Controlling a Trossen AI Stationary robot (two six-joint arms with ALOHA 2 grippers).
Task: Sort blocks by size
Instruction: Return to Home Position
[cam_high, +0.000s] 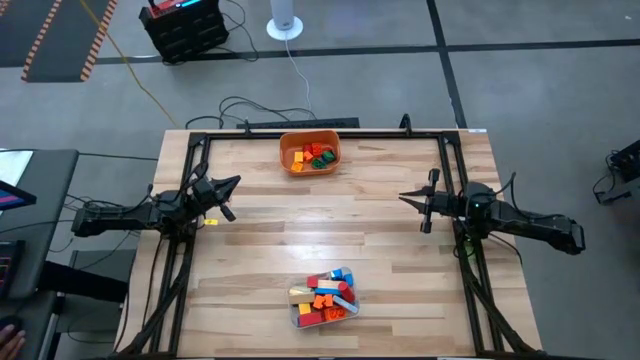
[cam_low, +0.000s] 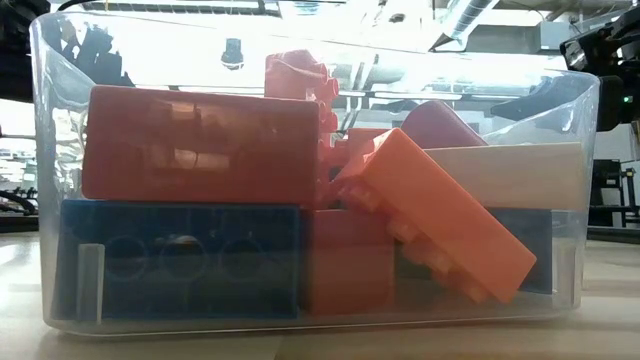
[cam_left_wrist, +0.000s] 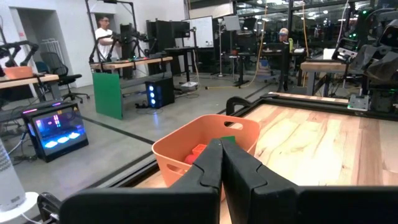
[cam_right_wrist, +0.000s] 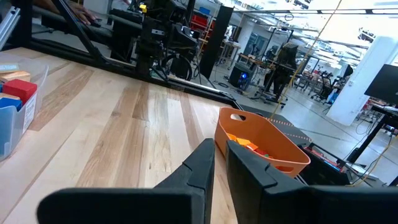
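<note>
From above, the left gripper (cam_high: 232, 184) and the right gripper (cam_high: 405, 197) hang over opposite sides of the table (cam_high: 330, 235), each pointing inward and holding nothing. No loose blocks show on the bare wood between them. The small blocks (cam_high: 314, 155) sit in the orange bowl (cam_high: 310, 136), ahead of both grippers and off toward the far edge. The larger blocks (cam_high: 325, 295) fill the clear tub (cam_high: 294, 312), off toward the near edge and well apart from either gripper. Judging by this, the sorting looks finished and the step in hand is parking the arms. The next move should only call for settling both arms at rest, clear of the two containers.

The low view looks straight through the clear tub (cam_low: 40, 150): a long red block (cam_low: 200, 145) lies on a long blue block (cam_low: 180, 265), and an orange block (cam_low: 440, 225) leans tilted beside them. Both grippers can be partly made out here.

In the left wrist view, the left gripper (cam_left_wrist: 221, 163) has its fingers pressed together, empty, and the orange bowl (cam_left_wrist: 180, 146) stands just beyond the tips.

In the right wrist view, the right gripper (cam_right_wrist: 220, 155) shows its fingers drawn nearly together with only a thin slit between them, empty; the orange bowl (cam_right_wrist: 261, 134) lies ahead of it and the clear tub (cam_right_wrist: 28, 106) off to one side
</note>
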